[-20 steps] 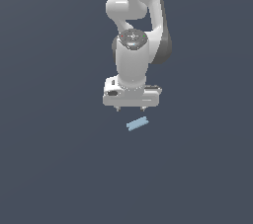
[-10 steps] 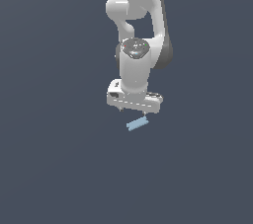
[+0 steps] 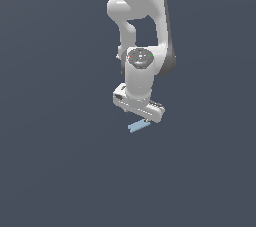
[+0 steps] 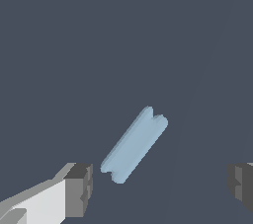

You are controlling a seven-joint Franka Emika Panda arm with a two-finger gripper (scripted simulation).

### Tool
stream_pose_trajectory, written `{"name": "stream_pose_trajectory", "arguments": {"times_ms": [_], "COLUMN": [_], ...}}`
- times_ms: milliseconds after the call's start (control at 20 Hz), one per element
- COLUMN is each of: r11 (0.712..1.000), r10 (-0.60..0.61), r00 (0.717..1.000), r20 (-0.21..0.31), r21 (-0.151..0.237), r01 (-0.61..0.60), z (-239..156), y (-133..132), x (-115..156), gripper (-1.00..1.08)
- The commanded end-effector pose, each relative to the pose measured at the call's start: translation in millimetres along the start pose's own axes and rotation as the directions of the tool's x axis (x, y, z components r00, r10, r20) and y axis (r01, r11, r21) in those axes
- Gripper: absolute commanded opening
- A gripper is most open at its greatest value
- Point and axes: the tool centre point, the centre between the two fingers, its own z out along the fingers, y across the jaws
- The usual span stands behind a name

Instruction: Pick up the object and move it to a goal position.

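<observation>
White Franka gripper [image 3: 142, 116] poised directly above the small light-blue flat rectangular bar [image 3: 139, 126], wrist pointing down at the dark grey tabletop [image 3: 60, 161]. Dark fingers [image 4: 81, 188] spread wide, holding nothing, gap far broader than the bar. Bar flat on the tabletop between the fingers, nearer one of them, long axis running from 7 to 1 o'clock in the wrist view. Likely pre-grasp alignment; wrist rotation probably needed to close across the narrow width.
</observation>
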Motion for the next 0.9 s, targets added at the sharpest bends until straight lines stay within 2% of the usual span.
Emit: {"name": "stream_pose_trajectory", "arguments": {"times_ms": [0,400,850], "r11": [0.998,0.961,0.876], "r10": [0.068,0.275,0.481], "r00": [0.998,0.961,0.876], "r20": [0.001,0.004,-0.001], "r21": [-0.001,-0.007,-0.014], "r01": [-0.068,-0.275,-0.481], "z": [7,29,51], "y": [-2,-6,-9], "x": [-2,-9,-16], "gripper": [1.0,1.0,1.0]}}
